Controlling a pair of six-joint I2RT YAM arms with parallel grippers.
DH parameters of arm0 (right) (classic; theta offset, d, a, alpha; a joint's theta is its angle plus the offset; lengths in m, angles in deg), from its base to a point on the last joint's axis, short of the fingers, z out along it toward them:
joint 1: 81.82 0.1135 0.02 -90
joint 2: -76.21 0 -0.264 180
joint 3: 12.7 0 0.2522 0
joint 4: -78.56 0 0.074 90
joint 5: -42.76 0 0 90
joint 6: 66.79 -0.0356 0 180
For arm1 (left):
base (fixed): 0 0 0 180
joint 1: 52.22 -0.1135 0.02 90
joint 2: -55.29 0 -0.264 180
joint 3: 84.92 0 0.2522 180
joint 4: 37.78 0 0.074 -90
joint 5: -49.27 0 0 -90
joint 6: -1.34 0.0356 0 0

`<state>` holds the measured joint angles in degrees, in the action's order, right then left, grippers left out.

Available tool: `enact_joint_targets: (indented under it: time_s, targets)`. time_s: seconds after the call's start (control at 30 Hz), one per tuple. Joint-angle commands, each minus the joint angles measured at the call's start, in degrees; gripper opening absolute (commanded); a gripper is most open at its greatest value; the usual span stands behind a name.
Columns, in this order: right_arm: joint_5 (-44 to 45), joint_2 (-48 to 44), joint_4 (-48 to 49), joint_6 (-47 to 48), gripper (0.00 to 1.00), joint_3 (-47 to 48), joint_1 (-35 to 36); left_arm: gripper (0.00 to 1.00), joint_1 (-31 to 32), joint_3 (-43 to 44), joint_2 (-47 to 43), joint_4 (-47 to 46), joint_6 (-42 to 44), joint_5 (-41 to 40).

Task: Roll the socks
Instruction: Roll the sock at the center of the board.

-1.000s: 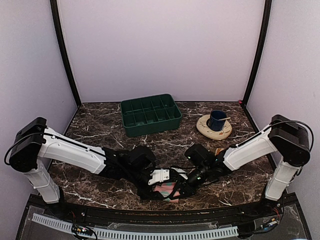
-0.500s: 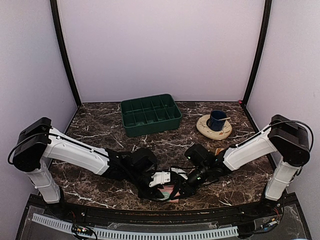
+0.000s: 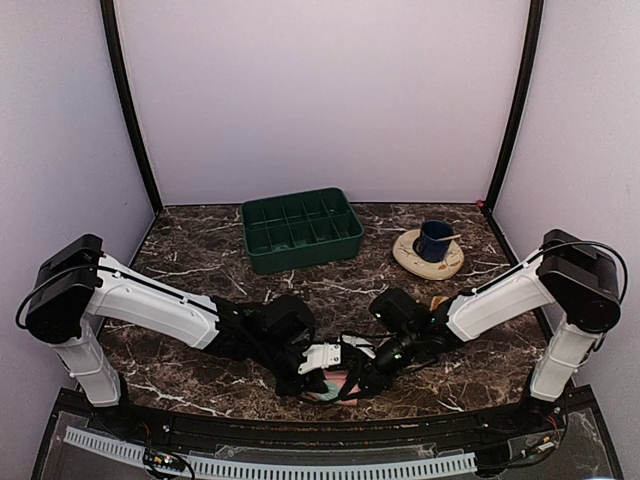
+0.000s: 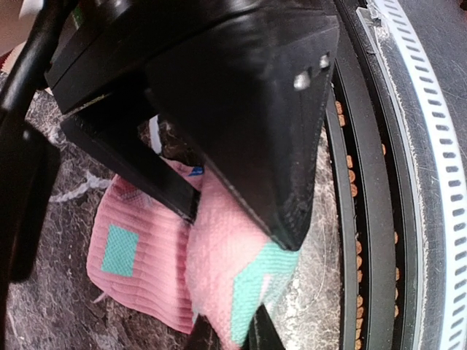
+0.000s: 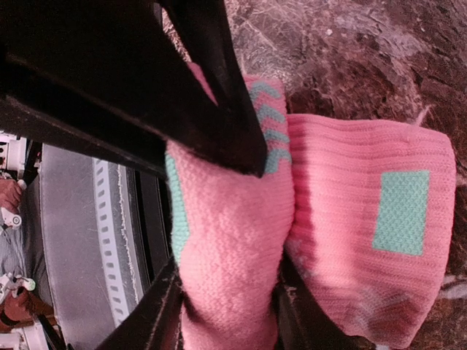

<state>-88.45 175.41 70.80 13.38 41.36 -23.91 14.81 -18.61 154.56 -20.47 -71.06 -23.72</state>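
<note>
Top external view shows the left arm pushed a little further in toward the near edge of the counter than a second ago, and its white wrist now sits lower over the pink sock, covering more of it. Over that same second the left fingers have gone from wide apart to nearly closed. In the left wrist view a thick fold of pink and teal fabric bulges out from between them, so they appear to have pinched the bunched end of the sock. The right fingers have eased apart slightly; one tip lies across the rolled part, but whether they hold it cannot be told. This looks like a handover of the grip partway through a roll: one end is bundled, while the ribbed cuff with its teal square lies flat on the counter. The tan sock cannot be made out. Both arms reach low and inward, elbows out, the right arm mirroring the left, wrists almost touching over the sock.
</note>
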Motion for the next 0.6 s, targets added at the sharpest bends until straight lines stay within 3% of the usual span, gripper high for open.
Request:
enact_joint_targets:
  time_s: [0.0,0.57]
  targets:
    - [4.8,0.3,-5.4,-3.4,0.35,-1.8,-0.3,0.00,0.2,0.3,2.2,3.5,-1.6,0.5]
    - [4.4,-4.6,-2.0,-8.8,0.41,-5.6,-3.4,0.00,-3.9,0.3,2.8,7.1,-5.5,4.2]
